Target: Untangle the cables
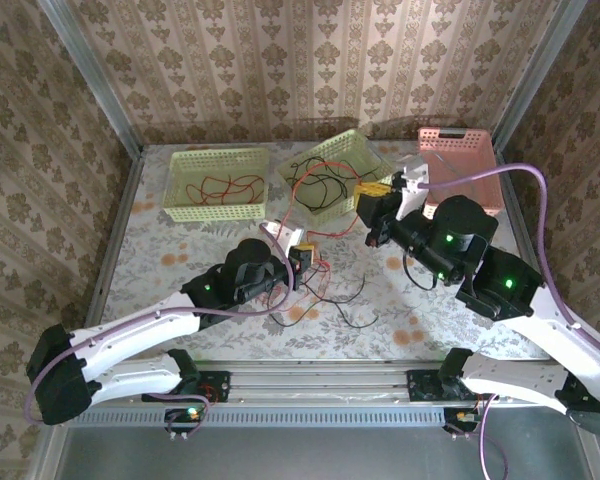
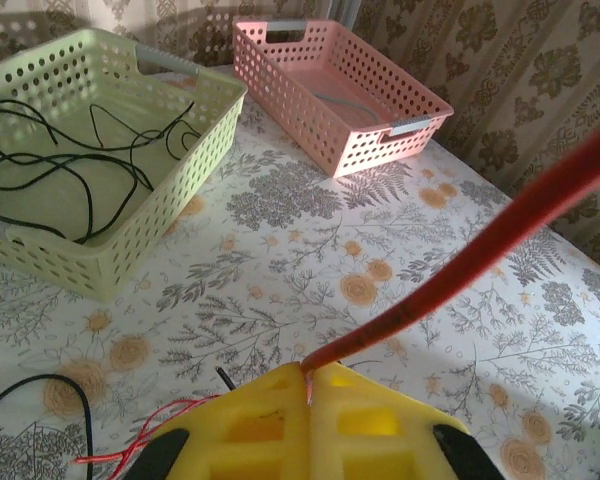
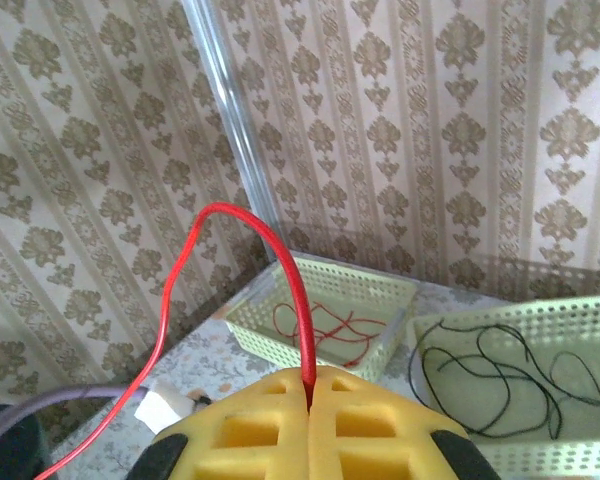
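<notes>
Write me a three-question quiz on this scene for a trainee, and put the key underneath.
1. True or false: the pink basket holds black cables.
2. Which cable do the left fingers pinch? A black, B red, C green.
3. Fill in: in the top view, the red-cable basket sits to the ____ of the black-cable basket.

Key:
1. False.
2. B, the red cable.
3. Left.
</notes>
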You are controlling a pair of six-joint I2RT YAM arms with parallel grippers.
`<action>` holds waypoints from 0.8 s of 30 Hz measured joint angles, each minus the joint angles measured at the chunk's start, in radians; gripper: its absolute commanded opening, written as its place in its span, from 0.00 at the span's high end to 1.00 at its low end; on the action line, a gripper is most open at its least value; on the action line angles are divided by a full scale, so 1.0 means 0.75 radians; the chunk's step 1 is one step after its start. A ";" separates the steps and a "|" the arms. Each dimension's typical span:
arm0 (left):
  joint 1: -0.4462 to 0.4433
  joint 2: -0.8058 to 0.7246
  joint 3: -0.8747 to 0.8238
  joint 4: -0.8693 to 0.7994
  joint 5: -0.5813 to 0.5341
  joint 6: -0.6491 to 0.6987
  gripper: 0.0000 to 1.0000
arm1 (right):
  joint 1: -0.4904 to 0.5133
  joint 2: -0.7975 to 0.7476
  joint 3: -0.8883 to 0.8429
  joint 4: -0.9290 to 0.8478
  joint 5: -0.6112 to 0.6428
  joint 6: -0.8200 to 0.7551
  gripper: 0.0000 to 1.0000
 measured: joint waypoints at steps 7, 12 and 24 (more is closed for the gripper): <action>0.000 0.004 0.002 0.039 0.064 0.100 0.26 | -0.002 -0.021 -0.039 -0.027 0.028 0.034 1.00; -0.002 0.009 -0.004 0.114 0.163 0.175 0.17 | -0.007 -0.033 -0.030 -0.045 0.028 0.039 1.00; -0.017 0.072 0.006 0.279 0.182 0.384 0.99 | -0.011 0.020 0.085 -0.119 0.006 0.069 1.00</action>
